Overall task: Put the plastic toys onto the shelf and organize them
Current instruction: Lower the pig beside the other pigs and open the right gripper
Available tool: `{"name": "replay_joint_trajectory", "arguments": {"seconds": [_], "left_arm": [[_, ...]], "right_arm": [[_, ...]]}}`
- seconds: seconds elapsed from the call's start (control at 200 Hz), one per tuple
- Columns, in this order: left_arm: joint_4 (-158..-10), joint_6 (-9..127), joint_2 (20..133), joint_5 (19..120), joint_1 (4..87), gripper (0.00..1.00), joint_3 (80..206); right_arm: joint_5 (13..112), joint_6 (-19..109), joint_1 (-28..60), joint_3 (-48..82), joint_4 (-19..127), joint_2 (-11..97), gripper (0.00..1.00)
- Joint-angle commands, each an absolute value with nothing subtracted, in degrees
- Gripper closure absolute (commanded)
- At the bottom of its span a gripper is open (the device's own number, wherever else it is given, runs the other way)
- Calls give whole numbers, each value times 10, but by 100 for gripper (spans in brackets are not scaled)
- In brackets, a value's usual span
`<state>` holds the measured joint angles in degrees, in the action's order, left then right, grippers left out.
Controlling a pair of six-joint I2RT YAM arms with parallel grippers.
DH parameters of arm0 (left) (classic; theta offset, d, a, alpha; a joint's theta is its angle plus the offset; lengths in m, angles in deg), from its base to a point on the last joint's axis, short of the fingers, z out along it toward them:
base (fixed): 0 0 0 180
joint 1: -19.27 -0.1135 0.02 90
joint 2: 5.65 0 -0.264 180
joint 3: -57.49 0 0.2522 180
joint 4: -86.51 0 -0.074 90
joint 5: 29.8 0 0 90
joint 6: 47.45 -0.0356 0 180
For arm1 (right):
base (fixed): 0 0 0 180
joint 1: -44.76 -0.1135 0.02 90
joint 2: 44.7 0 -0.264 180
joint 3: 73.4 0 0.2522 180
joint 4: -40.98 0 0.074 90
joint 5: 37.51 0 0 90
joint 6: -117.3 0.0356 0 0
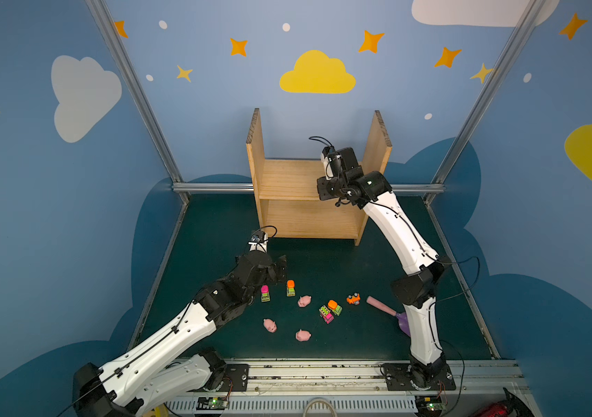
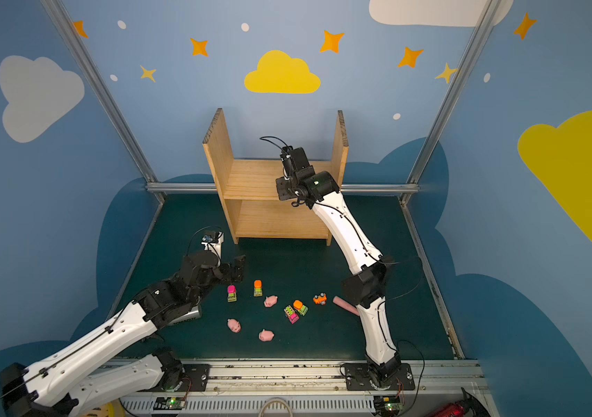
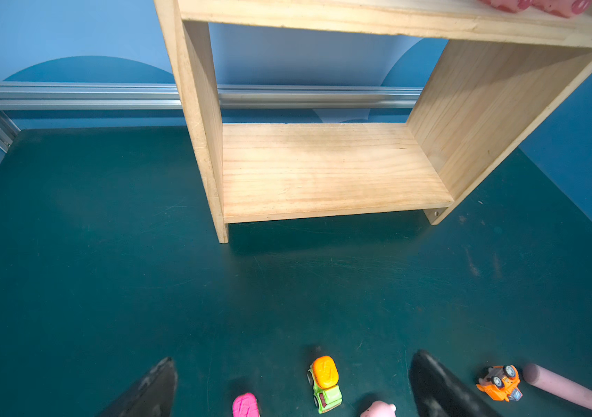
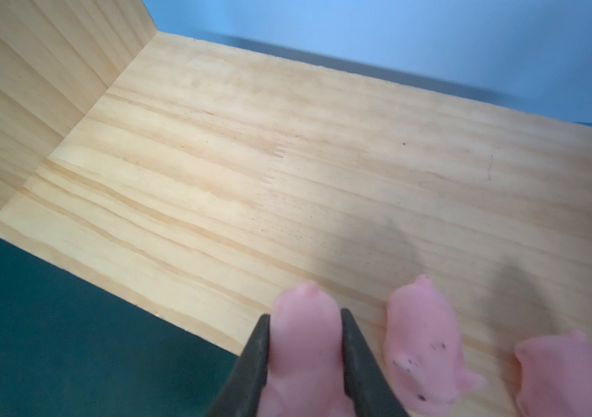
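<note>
My right gripper [image 4: 305, 319] is shut on a pink pig [image 4: 303, 346], held low over the front of the shelf's [image 1: 287, 177] upper board. Two more pigs [image 4: 421, 335] [image 4: 569, 372] lie on that board beside it. My left gripper [image 3: 294, 357] hangs open over the mat, nothing between its fingers. Just below it are an orange-topped lime truck [image 3: 324, 384] and a pink-topped one [image 3: 246, 405]. In both top views, several vehicles [image 1: 335, 307] and three pigs [image 1: 304, 300] [image 1: 270, 325] [image 1: 303, 335] are scattered on the green mat.
A purple scoop with a pink handle [image 1: 381, 305] lies on the mat beside the right arm. A silver cylinder [image 2: 188, 316] stands under the left forearm. The shelf's lower board [image 3: 323, 173] is bare. Metal rails border the mat.
</note>
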<state>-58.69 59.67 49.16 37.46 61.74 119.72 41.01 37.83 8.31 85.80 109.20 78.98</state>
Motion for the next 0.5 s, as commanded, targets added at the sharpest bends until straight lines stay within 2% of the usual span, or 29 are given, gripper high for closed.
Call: {"name": "replay_joint_trajectory", "arguments": {"seconds": [0.0,0.496], "left_arm": [[-597,589,481,372,615,0,1190],[-592,590,466,363,614,0,1185]], "right_arm": [[415,384,86,875,1098,806,71],[408,386,90,883,1087,824,67]]}}
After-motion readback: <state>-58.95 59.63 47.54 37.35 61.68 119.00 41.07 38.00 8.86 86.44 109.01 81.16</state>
